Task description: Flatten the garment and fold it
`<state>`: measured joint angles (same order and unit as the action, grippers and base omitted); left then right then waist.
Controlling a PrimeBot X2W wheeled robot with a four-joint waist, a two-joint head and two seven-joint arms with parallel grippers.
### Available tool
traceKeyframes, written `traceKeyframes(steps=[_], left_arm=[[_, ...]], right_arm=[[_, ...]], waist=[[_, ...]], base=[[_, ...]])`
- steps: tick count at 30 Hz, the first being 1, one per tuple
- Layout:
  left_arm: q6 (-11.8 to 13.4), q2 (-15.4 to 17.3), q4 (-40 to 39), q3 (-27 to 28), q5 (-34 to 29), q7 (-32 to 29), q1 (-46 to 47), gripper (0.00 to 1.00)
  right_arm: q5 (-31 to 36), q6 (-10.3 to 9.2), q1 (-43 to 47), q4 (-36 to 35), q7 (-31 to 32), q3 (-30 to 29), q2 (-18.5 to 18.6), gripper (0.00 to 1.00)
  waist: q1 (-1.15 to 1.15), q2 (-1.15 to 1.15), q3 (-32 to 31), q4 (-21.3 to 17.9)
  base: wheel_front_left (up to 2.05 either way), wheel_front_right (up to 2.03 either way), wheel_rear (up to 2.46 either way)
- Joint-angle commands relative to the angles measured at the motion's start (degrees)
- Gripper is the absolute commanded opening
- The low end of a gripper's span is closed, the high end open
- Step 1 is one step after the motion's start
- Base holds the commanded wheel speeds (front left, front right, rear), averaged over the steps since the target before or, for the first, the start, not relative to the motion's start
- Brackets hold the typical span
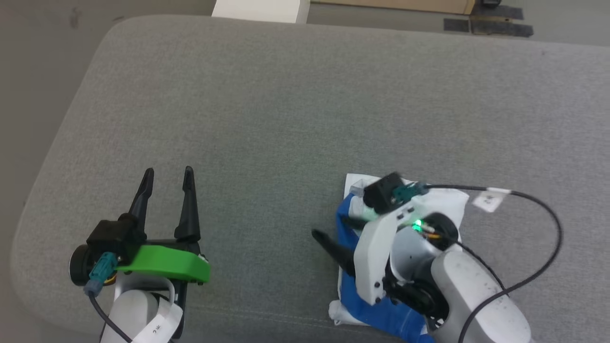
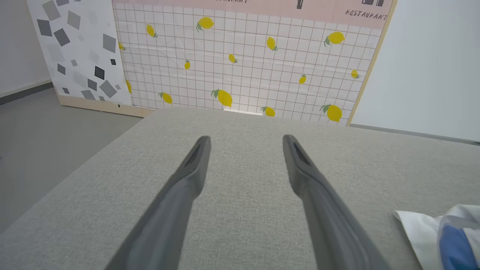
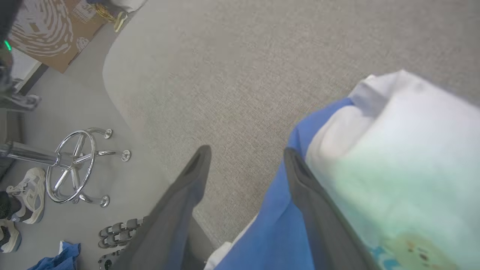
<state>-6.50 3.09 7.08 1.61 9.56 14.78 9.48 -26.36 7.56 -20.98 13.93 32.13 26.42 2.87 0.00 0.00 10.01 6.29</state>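
The garment [image 1: 376, 312] lies folded into a compact white and blue bundle at the near right of the grey padded surface [image 1: 305, 105]. My right gripper [image 1: 329, 227] hangs over the bundle's left edge, fingers pointing left and open. In the right wrist view, one finger [image 3: 300, 180] rests over the garment's [image 3: 393, 150] blue fold and the other is above bare grey fabric; nothing is between them. My left gripper [image 1: 169, 174] stands open over the near left of the surface, well apart from the garment [image 2: 446, 236], whose corner shows at the left wrist view's lower right. The right arm hides much of the bundle.
The surface has a rounded far-left corner [image 1: 119, 33] with floor beyond. A chrome stool base [image 3: 75, 165], shoes [image 3: 22, 198] and blue cloth [image 3: 56, 258] are on the floor off the near edge. A lemon-patterned board [image 2: 243, 56] stands behind the far edge.
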Motion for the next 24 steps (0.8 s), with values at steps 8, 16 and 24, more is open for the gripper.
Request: traceKeyframes(steps=[8,16,24], left_arm=[[0.1,-0.2,-0.8,0.8,-0.5,0.2,-1.8,1.0],[0.1,-0.2,-1.1,0.5,-0.3,0.2,-2.2,1.0],[0.0,-0.2,-1.2,0.5,-0.2,0.2,-2.9,1.0]], right_arm=[[0.7,-0.08,5.8,-15.9,-16.8,-10.4,0.0,1.0],[0.7,-0.08,14.7,-17.5,-30.9,-22.8,0.0,1.0],[-5.6,-0.08,19.4,-10.6,-32.5,-27.9,0.0,1.0]], waist=[[0.0,0.0,-4.0,-4.3],[0.0,0.0,-4.9,-6.3],[0.0,0.0,-5.2,-6.9]], base=[[0.0,0.0,0.0],[0.0,0.0,0.0],[0.0,0.0,0.0]])
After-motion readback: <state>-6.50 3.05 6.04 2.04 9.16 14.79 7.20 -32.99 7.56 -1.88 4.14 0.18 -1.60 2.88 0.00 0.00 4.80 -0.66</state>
